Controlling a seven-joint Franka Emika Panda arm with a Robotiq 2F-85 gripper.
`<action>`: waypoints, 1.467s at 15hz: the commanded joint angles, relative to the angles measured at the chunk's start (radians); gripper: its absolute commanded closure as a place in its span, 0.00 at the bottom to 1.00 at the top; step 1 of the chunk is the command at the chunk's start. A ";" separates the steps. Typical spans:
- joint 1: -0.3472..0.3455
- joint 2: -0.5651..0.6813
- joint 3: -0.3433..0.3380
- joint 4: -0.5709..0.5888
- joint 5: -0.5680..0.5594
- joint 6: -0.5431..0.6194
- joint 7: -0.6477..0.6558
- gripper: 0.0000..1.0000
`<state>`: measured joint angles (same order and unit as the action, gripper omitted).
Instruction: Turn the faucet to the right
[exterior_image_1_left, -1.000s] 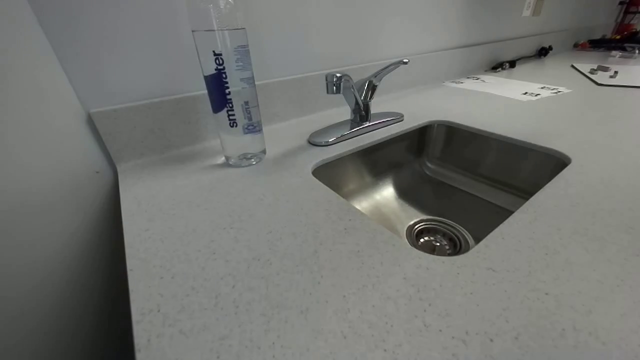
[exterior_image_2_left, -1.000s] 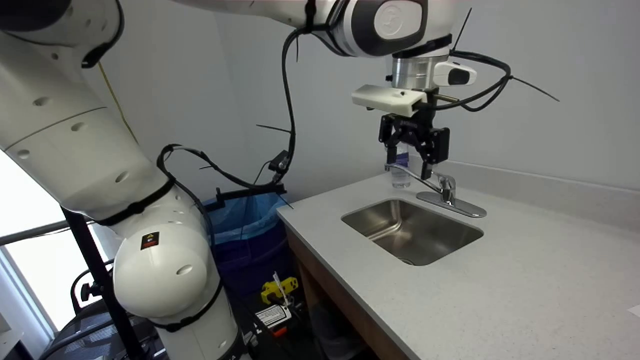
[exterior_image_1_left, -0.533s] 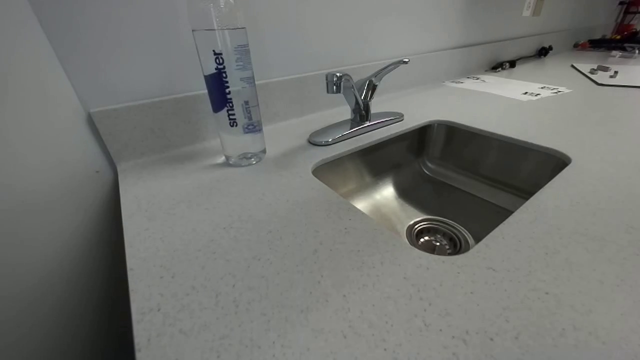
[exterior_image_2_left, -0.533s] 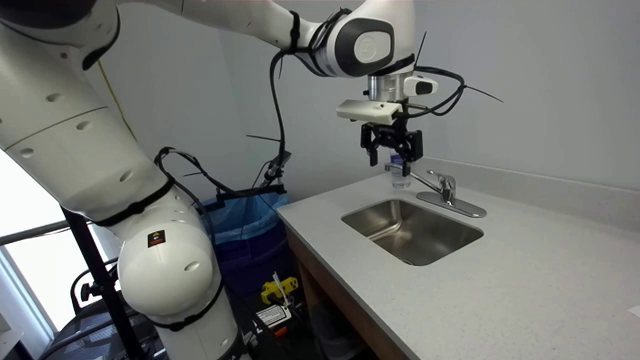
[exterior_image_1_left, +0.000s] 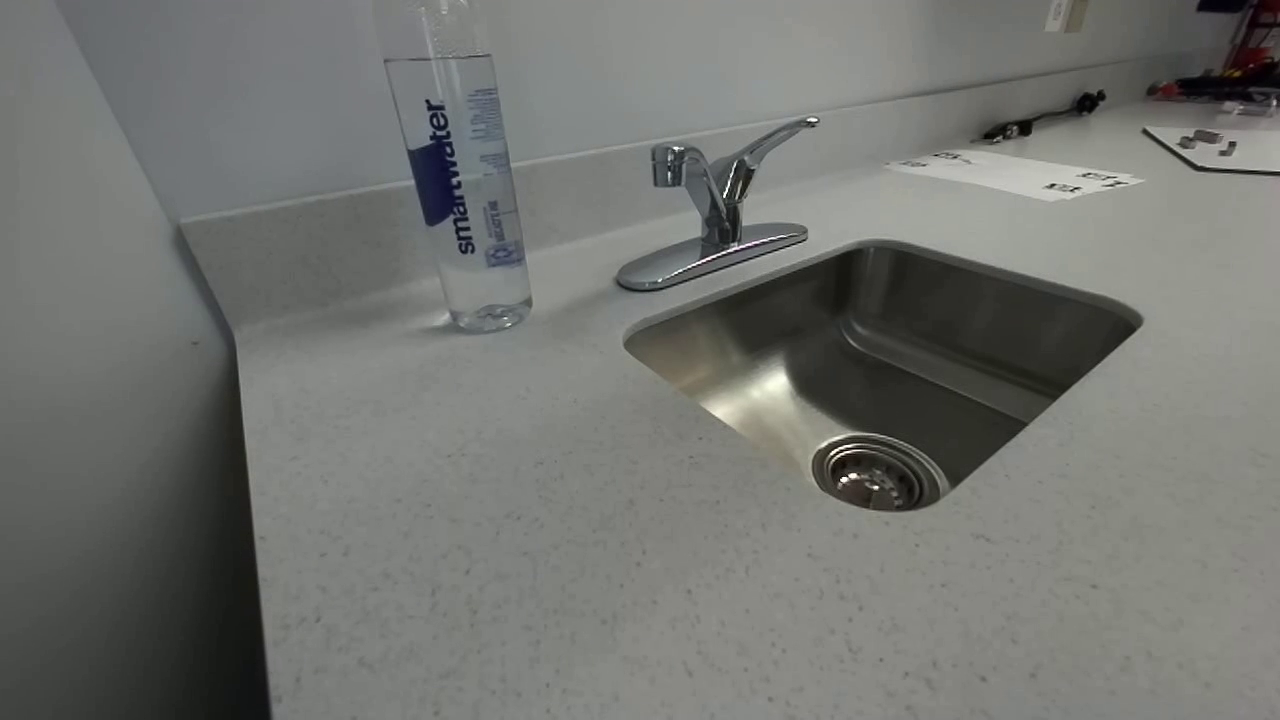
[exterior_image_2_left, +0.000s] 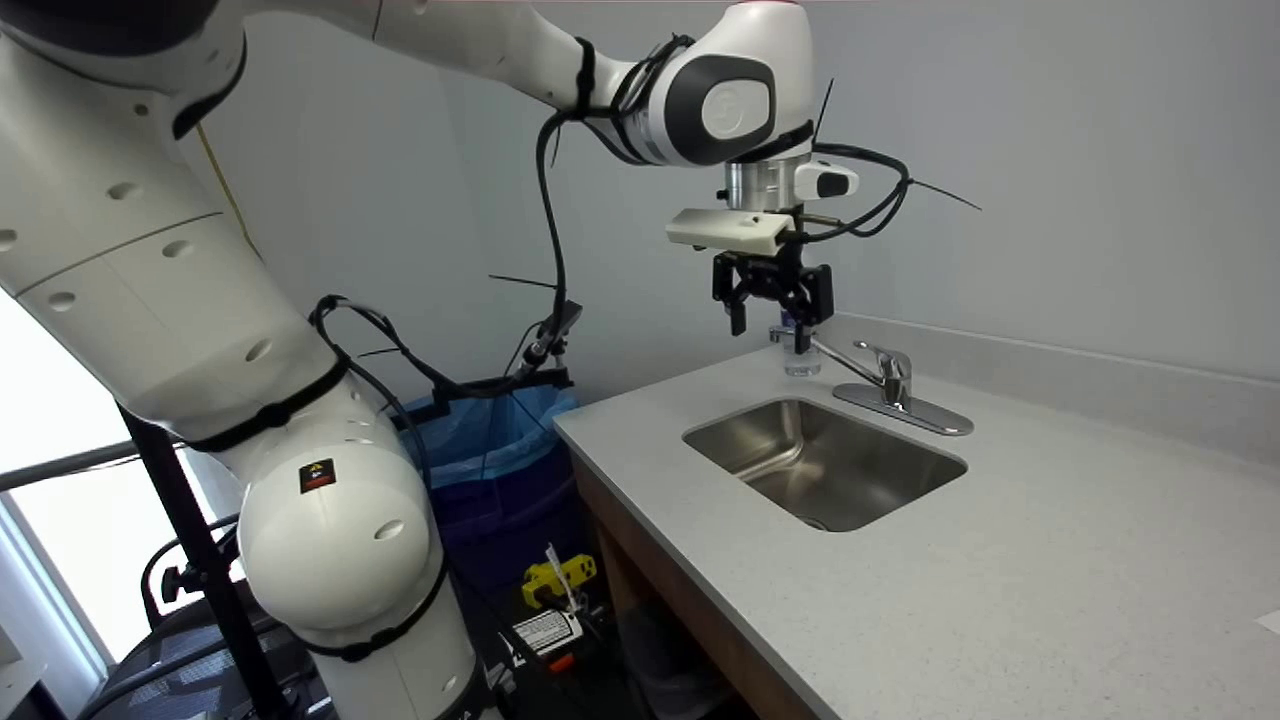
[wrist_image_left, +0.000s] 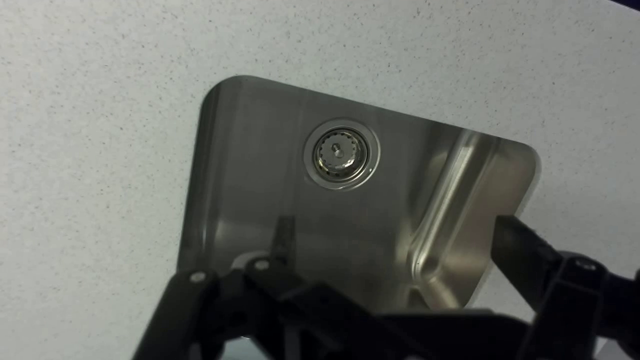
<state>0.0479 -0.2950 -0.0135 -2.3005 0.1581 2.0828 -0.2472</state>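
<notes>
The chrome faucet (exterior_image_1_left: 724, 226) stands behind the sink, its spout swung toward the bottle and its lever raised. It also shows in an exterior view (exterior_image_2_left: 897, 378), where its spout reaches left. My gripper (exterior_image_2_left: 770, 332) hangs pointing down, open and empty. There one finger overlaps the spout in the picture; no contact can be made out. In the wrist view my gripper (wrist_image_left: 395, 225) has its fingers wide apart over the sink, with nothing between them. The faucet is not recognizable in the wrist view.
The sink (exterior_image_1_left: 880, 244) is sunk into the speckled counter (exterior_image_1_left: 480, 520). A clear water bottle (exterior_image_1_left: 465, 200) with a blue label stands beside the faucet, near the wall. White papers (exterior_image_1_left: 1010, 175) lie farther along the counter. A blue-lined bin (exterior_image_2_left: 480, 430) is beside the counter.
My gripper has moved left in the exterior view and looks smaller, away from in front of the faucet's lever. It stays open. The faucet, bottle and sink look the same.
</notes>
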 joint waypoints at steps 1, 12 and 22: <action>0.004 0.000 -0.003 0.002 -0.002 -0.002 0.002 0.00; 0.033 0.067 0.034 0.008 0.013 0.072 0.017 0.00; 0.102 0.280 0.138 0.133 0.042 0.257 0.137 0.00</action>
<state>0.1351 -0.0932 0.1099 -2.2558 0.1695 2.3147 -0.1423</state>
